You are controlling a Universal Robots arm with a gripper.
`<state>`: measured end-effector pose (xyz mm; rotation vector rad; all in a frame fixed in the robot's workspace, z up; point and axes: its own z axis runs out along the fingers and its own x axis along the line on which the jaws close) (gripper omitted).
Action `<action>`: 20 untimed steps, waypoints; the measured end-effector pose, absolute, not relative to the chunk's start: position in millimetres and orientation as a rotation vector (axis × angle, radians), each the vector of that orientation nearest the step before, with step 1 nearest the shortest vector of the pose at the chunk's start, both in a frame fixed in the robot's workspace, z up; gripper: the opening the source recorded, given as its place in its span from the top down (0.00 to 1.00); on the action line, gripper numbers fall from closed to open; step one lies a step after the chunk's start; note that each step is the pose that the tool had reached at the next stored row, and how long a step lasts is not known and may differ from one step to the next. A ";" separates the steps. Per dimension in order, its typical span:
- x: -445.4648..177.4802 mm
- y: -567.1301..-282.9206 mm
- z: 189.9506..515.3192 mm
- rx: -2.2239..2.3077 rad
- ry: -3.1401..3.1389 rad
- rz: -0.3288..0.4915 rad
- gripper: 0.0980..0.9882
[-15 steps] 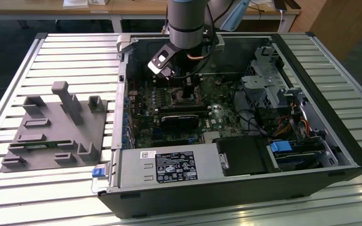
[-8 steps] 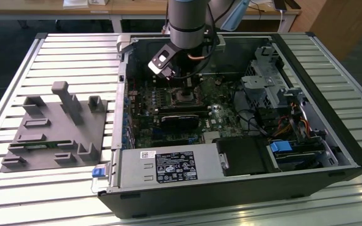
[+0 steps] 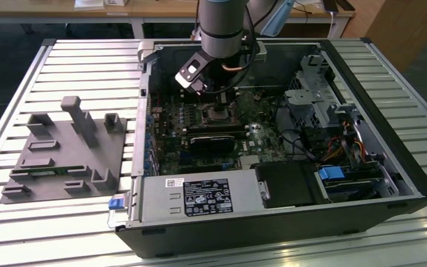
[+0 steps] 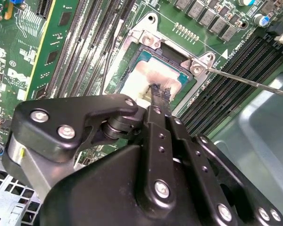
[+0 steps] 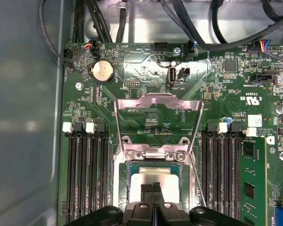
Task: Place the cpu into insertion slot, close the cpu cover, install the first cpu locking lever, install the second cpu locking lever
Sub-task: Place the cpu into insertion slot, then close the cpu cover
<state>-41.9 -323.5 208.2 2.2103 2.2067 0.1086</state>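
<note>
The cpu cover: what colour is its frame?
Silvery, bare metal. The cpu cover shows best in the first wrist view.

In the second wrist view, the claw (image 4: 158,92) and its linkage hide the near part of the cpu (image 4: 148,73) and of the insertion slot (image 4: 144,40). One locking lever (image 4: 245,81) runs out past the picture's edge. In the first wrist view, the claw covers the cpu's near edge. In the exterior view, the arm (image 3: 224,25) is cut off by the frame's upper edge, and the cpu is too small to tell.
</note>
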 end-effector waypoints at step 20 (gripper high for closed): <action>-41.8 -323.5 214.6 2.211 2.207 0.108 0.99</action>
